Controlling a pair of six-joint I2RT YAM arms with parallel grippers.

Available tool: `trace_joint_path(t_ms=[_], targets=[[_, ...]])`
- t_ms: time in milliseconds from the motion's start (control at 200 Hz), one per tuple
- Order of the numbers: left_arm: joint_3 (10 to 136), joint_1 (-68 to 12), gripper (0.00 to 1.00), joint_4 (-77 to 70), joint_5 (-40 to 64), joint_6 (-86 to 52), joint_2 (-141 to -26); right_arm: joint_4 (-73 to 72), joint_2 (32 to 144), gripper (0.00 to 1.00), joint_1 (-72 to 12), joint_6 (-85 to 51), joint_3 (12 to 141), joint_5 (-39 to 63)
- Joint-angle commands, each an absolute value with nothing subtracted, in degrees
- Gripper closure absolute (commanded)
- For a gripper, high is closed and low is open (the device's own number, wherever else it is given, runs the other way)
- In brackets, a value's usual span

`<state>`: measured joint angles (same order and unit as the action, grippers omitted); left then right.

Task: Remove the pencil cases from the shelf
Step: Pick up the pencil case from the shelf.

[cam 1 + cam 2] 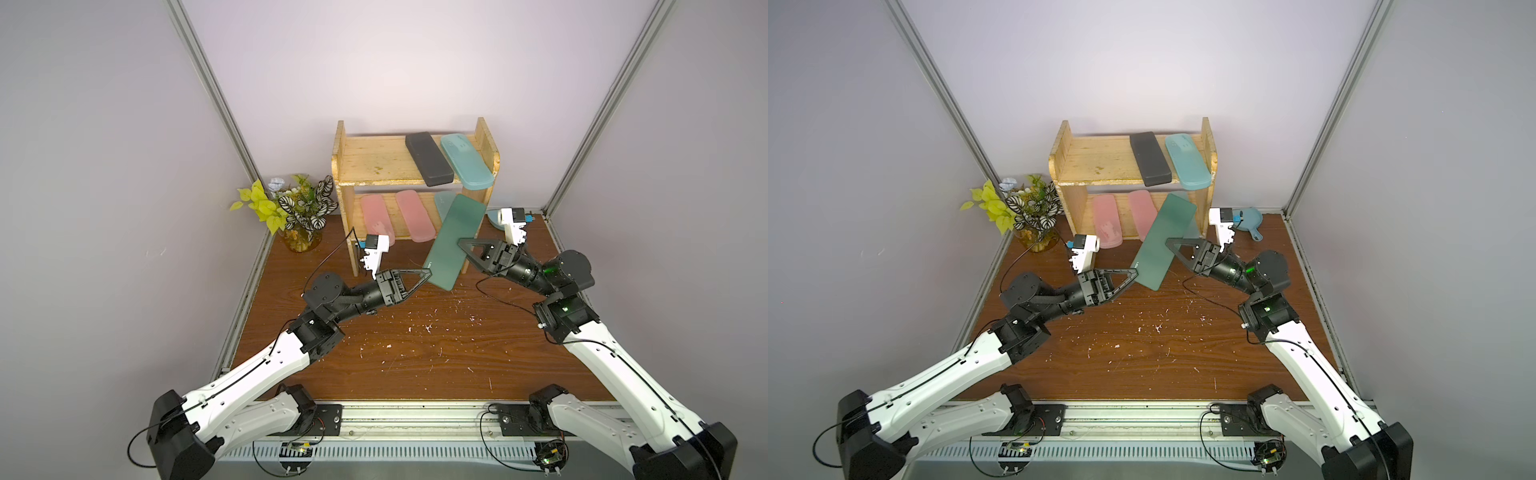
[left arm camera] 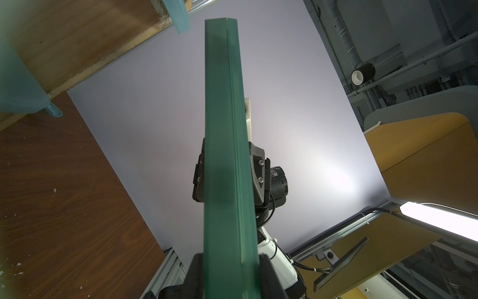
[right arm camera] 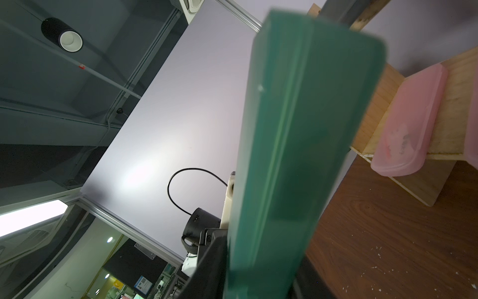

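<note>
Shelf (image 1: pixel 374 162) of pale wood stands at the back of the brown table (image 1: pixel 415 353) in both top views. On its upper tier, toward its right side, a black case (image 1: pixel 428 158) and the upper light teal case (image 1: pixel 466 161) lie side by side, both poking past the front edge. On its lower tier lie the left pink case (image 1: pixel 376 219) and the right pink case (image 1: pixel 414 215), with the lower light teal case (image 1: pixel 444 203) partly hidden to their right. Just in front of the shelf, the dark green case (image 1: pixel 455 241) is held tilted. The left fingers (image 1: pixel 424 276) pinch its near end, and the right fingers (image 1: pixel 463 244) are closing on its right long edge. A potted plant (image 1: pixel 299 208) sits left of the shelf, and a blue dustpan (image 1: pixel 494 218) sits to its right.

Left wrist view: the dark green case (image 2: pixel 225 129) runs edge-on up the middle. The left fingers (image 2: pixel 192 274) clamp its near end, and the right fingers (image 2: pixel 257 173) are closing on it farther along. The shelf (image 2: pixel 77 38) shows to one side.

Right wrist view: the dark green case (image 3: pixel 297 142) is edge-on and blurred, between the closing right fingers (image 3: pixel 212 264). Beyond it, the left pink case (image 3: pixel 411 116) overhangs the lower tier of the shelf (image 3: pixel 455 85).
</note>
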<state>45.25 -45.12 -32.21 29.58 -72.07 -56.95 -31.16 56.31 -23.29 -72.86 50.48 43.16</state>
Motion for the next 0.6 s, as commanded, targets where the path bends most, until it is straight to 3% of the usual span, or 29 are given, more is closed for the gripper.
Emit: trace_joint_path(t_ms=[0,50,105,150,205,295,350,596], targets=[[44.49,-45.89,0.96,-36.37,29.54,-72.21,-55.97,-34.89,54.57,0.69,-23.65,-72.73,49.39,42.02],[43.78,-45.93,0.85,-35.96,28.57,-72.25,-55.40,-34.51,54.05,0.70,-23.70,-72.64,48.53,41.76],[43.14,-45.92,0.52,-34.84,27.45,-72.27,-54.69,-33.55,53.41,0.70,-23.71,-72.36,47.41,41.36],[42.65,-45.94,0.42,-33.54,26.38,-72.04,-54.03,-32.65,52.78,0.70,-23.73,-71.93,46.35,41.14],[42.09,-45.93,0.22,-30.91,24.62,-71.64,-52.71,-31.60,51.98,0.71,-23.74,-70.87,44.80,40.82],[41.72,-45.96,0.04,-23.04,19.56,-70.17,-49.35,-27.52,50.26,0.71,-23.73,-67.91,42.46,40.20],[41.89,-45.88,0.00,-15.86,15.58,-68.84,-46.77,-23.84,49.26,0.72,-23.81,-65.33,41.05,39.74],[44.55,-45.73,0.00,12.30,-1.78,-67.42,-36.67,-16.29,45.76,0.72,-26.30,-58.41,32.43,36.35]])
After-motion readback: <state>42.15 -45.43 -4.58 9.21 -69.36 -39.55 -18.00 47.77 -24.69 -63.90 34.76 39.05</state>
